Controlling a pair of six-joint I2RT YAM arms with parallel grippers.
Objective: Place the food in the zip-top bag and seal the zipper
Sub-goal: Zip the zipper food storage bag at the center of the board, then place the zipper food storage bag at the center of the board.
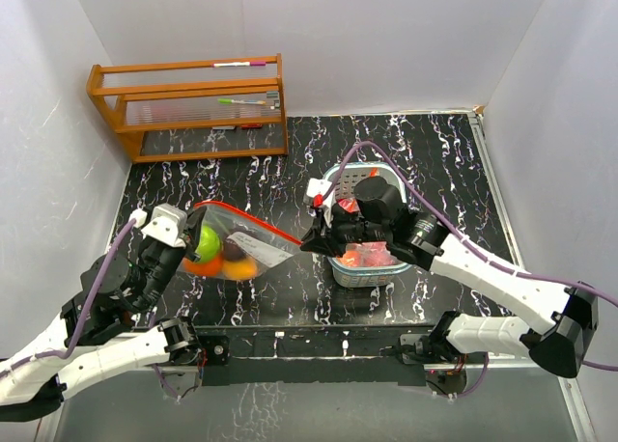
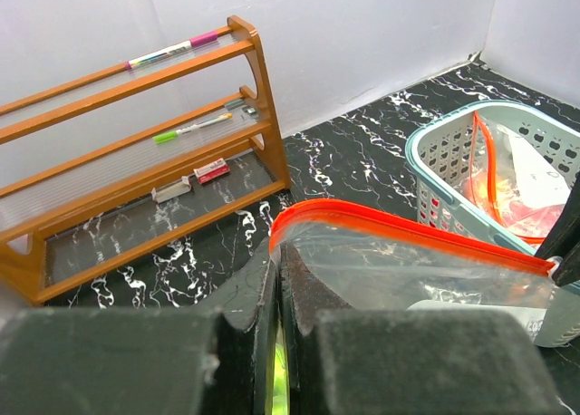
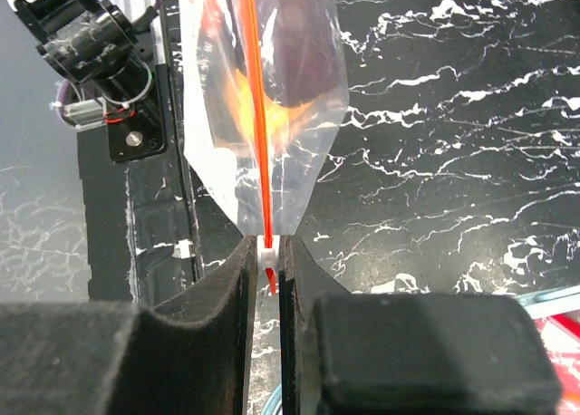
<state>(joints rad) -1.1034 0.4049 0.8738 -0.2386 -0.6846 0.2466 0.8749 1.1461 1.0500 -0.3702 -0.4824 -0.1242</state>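
The clear zip-top bag (image 1: pixel 253 252) with a red zipper (image 1: pixel 253 220) lies left of centre. It holds the food: a lime green fruit (image 1: pixel 207 241), orange fruits (image 1: pixel 241 267) and a dark purple one (image 1: pixel 235 250). My left gripper (image 1: pixel 192 237) is shut on the bag's left corner, pinching the plastic just below the zipper's end (image 2: pixel 276 238). My right gripper (image 1: pixel 308 241) is shut on the white zipper slider (image 3: pixel 265 248) at the bag's right end. In the right wrist view the zipper (image 3: pixel 255 89) runs straight away from the jaws, with purple and orange fruit (image 3: pixel 292 53) behind the plastic.
A pale-blue slatted basket (image 1: pixel 379 276) stands right of the bag under my right arm, with another plastic bag (image 1: pixel 365 256) with red contents inside. A wooden rack (image 1: pixel 193 104) with pens stands at the back left. White walls enclose the black marble table.
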